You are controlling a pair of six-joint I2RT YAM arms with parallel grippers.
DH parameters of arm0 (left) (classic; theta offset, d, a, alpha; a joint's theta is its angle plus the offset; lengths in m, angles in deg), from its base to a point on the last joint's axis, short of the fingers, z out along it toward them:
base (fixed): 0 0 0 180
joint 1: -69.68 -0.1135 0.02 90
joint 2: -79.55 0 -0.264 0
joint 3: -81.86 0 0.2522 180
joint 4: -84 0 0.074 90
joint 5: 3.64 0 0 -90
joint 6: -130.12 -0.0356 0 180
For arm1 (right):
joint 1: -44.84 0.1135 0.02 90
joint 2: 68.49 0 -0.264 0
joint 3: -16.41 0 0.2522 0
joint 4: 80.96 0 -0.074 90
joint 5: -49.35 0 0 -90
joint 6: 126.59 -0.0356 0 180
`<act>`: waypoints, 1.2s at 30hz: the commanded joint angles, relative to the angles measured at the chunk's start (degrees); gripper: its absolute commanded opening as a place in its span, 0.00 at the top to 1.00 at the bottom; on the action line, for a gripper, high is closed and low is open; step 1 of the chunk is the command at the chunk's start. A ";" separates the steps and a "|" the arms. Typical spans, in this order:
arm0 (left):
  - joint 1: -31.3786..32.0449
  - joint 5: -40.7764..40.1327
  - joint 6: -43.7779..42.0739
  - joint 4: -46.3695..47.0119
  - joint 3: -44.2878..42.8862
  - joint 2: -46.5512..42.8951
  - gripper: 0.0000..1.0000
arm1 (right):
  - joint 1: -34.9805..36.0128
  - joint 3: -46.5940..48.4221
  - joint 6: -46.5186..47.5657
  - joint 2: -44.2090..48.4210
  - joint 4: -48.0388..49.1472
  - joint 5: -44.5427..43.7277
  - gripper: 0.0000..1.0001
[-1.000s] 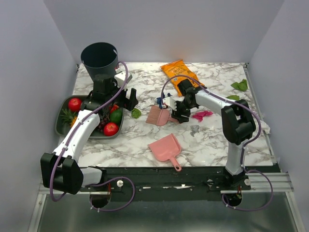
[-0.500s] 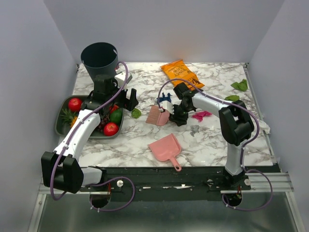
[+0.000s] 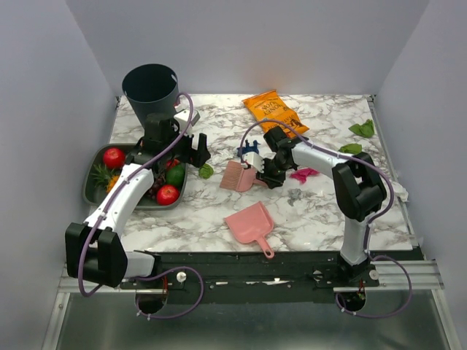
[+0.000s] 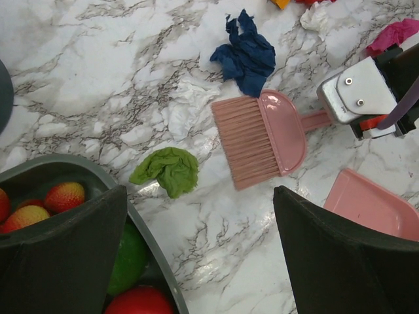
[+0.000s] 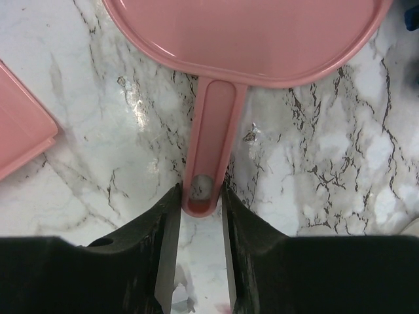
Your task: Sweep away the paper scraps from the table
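Right jaws were clamped on the handle tip of the pink brush (image 4: pixel 265 134), its bristles pointing toward the fruit tray (image 4: pixel 78 162). Left jaws were wide apart and empty, hovering over the tray rim. On the table (image 3: pixel 321 211), the blue scrap (image 4: pixel 245 55) lay just beside the brush head. The green scrap (image 4: pixel 169 170) sat between tray and bristles. The magenta scrap (image 3: pixel 305 173) and grey scrap (image 3: pixel 295 195) lay near the right arm. The dustpan (image 3: pixel 250 222) sat near the front edge, apart from both arms.

right end effector (image 5: pixel 200 196) | shifted slightly left toward pink brush (image 3: pixel 235 176) | now pinching its handle end
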 commanded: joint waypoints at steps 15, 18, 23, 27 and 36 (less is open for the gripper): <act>-0.32 3.05 4.16 3.01 2.96 1.09 0.02 | -1.46 -5.35 0.13 10.34 -3.25 3.53 0.94; 0.03 4.63 3.02 2.66 3.31 1.35 0.01 | -1.54 -6.67 -0.90 17.46 -3.96 4.68 0.96; 2.76 9.08 -5.15 0.20 -0.01 2.93 0.02 | -1.46 -5.19 -2.14 23.53 -4.66 4.68 0.99; 2.85 16.04 -8.22 -4.18 -7.30 7.05 0.02 | -1.46 -4.65 0.13 26.70 -2.91 3.63 0.99; 3.02 23.79 -30.45 -22.35 -26.73 11.71 0.02 | -1.28 -5.18 15.23 32.76 3.59 -2.08 0.99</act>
